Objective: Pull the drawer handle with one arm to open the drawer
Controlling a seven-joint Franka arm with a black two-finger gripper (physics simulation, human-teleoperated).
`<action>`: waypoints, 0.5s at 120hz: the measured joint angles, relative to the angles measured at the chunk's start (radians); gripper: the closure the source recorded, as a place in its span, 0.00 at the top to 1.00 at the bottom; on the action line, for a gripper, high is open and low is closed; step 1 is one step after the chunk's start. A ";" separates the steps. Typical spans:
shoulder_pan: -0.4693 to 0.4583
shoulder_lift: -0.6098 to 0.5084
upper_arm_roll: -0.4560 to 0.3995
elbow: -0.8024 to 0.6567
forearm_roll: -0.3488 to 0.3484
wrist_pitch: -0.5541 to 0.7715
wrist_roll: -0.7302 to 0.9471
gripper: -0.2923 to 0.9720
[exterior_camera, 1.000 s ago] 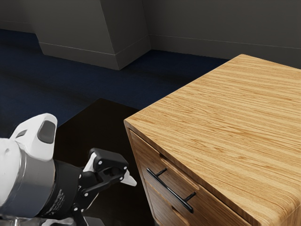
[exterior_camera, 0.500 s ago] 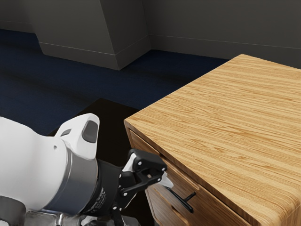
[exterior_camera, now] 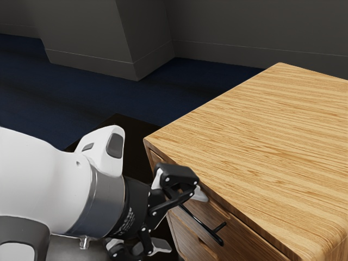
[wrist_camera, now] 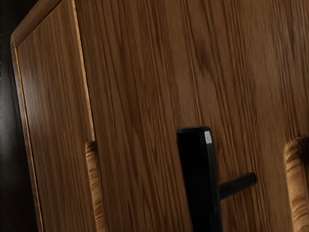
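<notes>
My pincer [exterior_camera: 181, 222] is spread wide at the front of the cabinet [exterior_camera: 261, 147]: one finger sits high against the drawer [exterior_camera: 215, 213], near its top edge, and the other hangs well below. The black handle [exterior_camera: 209, 229] runs along the drawer front between the two fingers. In the wrist view the handle [wrist_camera: 198, 183] stands just off the wood on its post, and the drawer lies flush in the cabinet.

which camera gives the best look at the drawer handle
The wrist view: the drawer handle is close up, its black bar and one post plain against the drawer front. In the exterior view the gripper covers much of it, leaving its far end and post.
</notes>
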 joint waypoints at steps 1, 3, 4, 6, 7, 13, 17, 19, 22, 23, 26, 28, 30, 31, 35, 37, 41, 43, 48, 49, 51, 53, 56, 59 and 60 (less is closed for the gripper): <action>-0.001 0.000 0.000 -0.001 0.000 0.000 0.000 0.76; -0.002 0.000 0.000 -0.002 0.001 0.000 0.001 0.76; -0.002 -0.001 0.000 -0.003 0.001 0.000 0.001 0.76; -0.003 -0.001 0.001 -0.004 0.002 0.000 0.002 0.77; -0.004 -0.001 0.001 -0.005 0.002 0.000 0.002 0.77; -0.008 -0.002 0.006 -0.010 0.006 0.000 0.004 0.77; -0.011 -0.002 0.009 -0.016 0.009 0.000 0.006 0.77; -0.013 -0.002 0.011 -0.019 0.010 0.000 0.006 0.77; -0.016 -0.002 0.015 -0.023 0.012 0.000 0.008 0.77; -0.017 -0.002 0.017 -0.024 0.013 0.000 0.008 0.77; -0.022 -0.003 0.023 -0.028 0.015 0.000 0.009 0.76; -0.025 -0.003 0.029 -0.031 0.017 0.000 0.010 0.76; -0.029 -0.003 0.034 -0.033 0.018 0.000 0.011 0.76; -0.031 -0.004 0.037 -0.034 0.019 0.000 0.011 0.76; -0.039 -0.004 0.044 -0.037 0.022 0.001 0.013 0.76; -0.042 -0.004 0.047 -0.039 0.023 0.001 0.014 0.76; -0.046 -0.004 0.052 -0.043 0.025 0.001 0.015 0.76; -0.047 -0.004 0.054 -0.045 0.025 0.001 0.016 0.76; -0.055 -0.005 0.057 -0.049 0.027 0.002 0.018 0.76; -0.056 -0.006 0.057 -0.050 0.027 0.002 0.018 0.76; -0.060 -0.006 0.058 -0.050 0.028 0.002 0.019 0.76; -0.064 -0.006 0.058 -0.051 0.028 0.002 0.020 0.76; -0.069 -0.007 0.059 -0.052 0.029 0.002 0.021 0.76; -0.074 -0.008 0.061 -0.053 0.029 0.002 0.022 0.76; -0.076 -0.008 0.062 -0.053 0.029 0.002 0.022 0.76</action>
